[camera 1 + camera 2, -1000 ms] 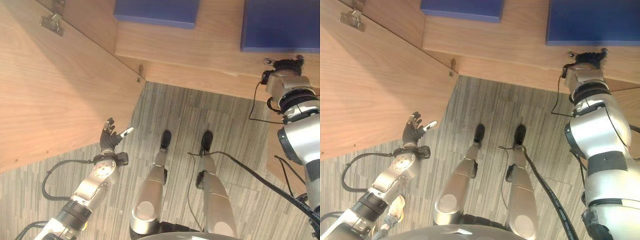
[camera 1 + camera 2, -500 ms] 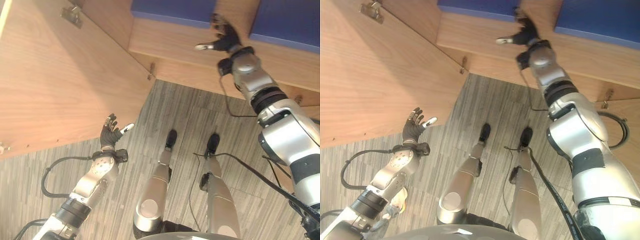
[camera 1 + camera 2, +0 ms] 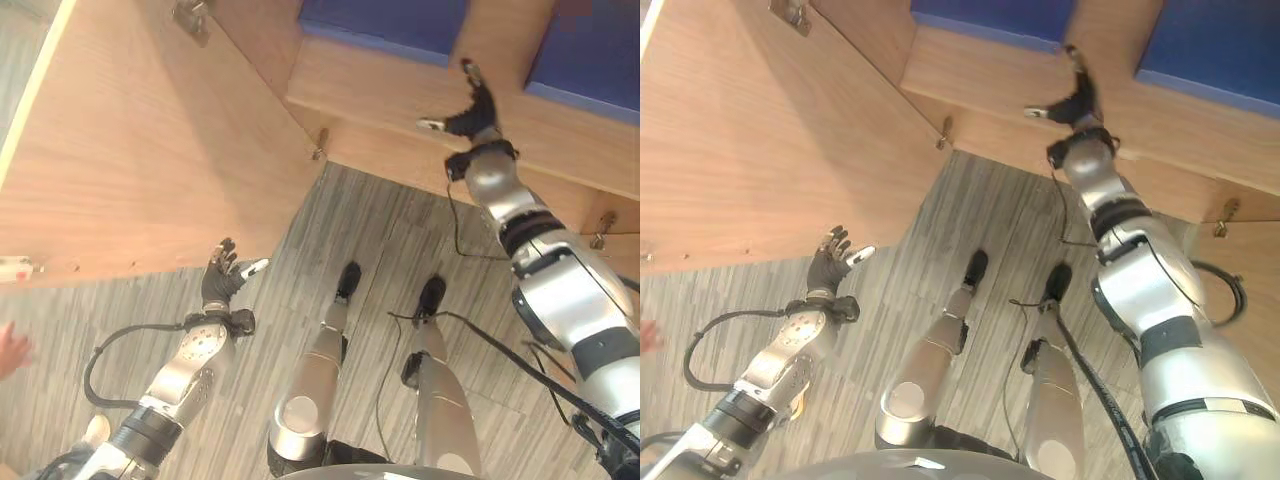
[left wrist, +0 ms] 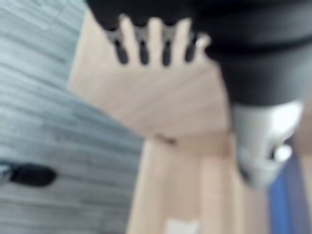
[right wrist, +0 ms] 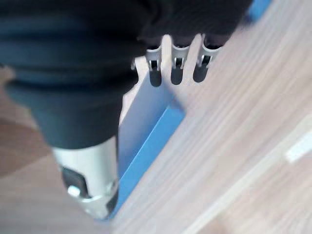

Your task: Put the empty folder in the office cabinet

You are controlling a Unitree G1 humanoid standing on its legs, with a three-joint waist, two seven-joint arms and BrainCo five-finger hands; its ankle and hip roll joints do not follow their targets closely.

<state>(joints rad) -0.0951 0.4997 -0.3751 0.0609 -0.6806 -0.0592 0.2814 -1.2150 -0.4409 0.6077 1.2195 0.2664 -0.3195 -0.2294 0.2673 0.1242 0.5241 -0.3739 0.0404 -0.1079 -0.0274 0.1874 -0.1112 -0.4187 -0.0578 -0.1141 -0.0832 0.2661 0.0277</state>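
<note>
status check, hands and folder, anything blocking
Left hand open, low by the open cabinet door. Right hand open over the cabinet shelf, holding nothing. Two blue folders on the shelf. Nothing blocking.

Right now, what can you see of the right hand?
The right hand is raised over the cabinet's wooden shelf, between two blue folders. Its dark ribbed cover shows, silver dark-tipped fingers straight, thumb spread sideways. It is open and holds nothing. In its wrist view the fingers point at a blue folder's corner; contact cannot be told.
</note>
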